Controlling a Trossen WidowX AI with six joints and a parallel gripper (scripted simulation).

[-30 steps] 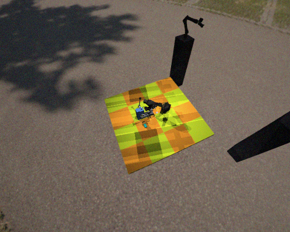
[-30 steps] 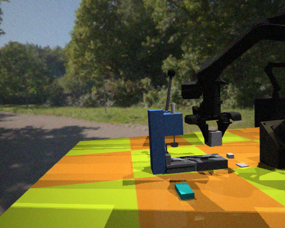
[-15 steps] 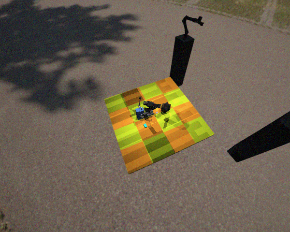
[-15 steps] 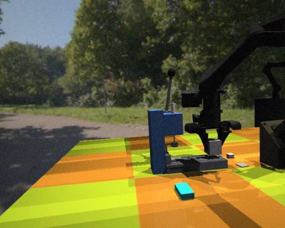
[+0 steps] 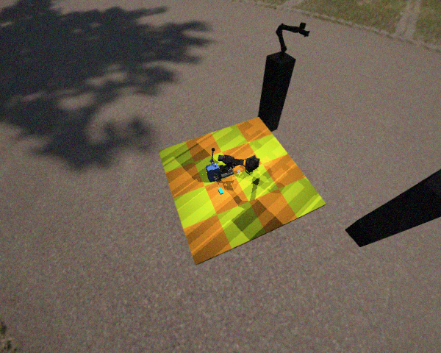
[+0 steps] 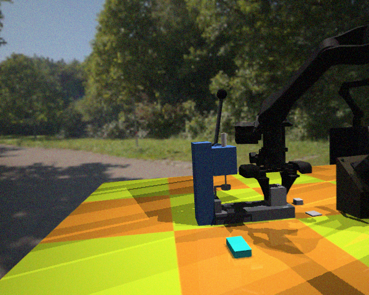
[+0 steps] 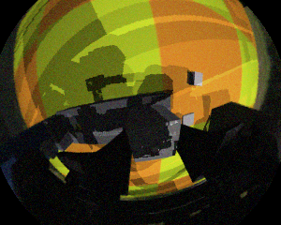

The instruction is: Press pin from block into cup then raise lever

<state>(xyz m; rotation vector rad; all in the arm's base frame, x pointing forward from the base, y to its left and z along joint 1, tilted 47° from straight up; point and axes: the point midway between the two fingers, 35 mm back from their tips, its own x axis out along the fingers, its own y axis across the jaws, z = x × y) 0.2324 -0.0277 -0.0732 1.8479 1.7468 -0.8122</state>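
Block (image 6: 277,195) (image 7: 154,131) between fingers (image 6: 275,190), at bed's outer end, clear of punch (image 6: 226,185).

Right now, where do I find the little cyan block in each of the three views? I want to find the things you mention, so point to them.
Top: just below the picture's centre, the small cyan block (image 5: 220,190) (image 6: 238,246) on an orange patch.
Exterior: low, right of centre, on orange in front of the press.
Wrist: not in it.
Shared landmark: the grey block (image 6: 277,195) (image 7: 152,131) in the pincer (image 6: 276,193) (image 7: 148,126) shows in exterior and wrist; the checkered mat (image 5: 198,212) (image 6: 114,260) (image 7: 197,47) shows in all three.
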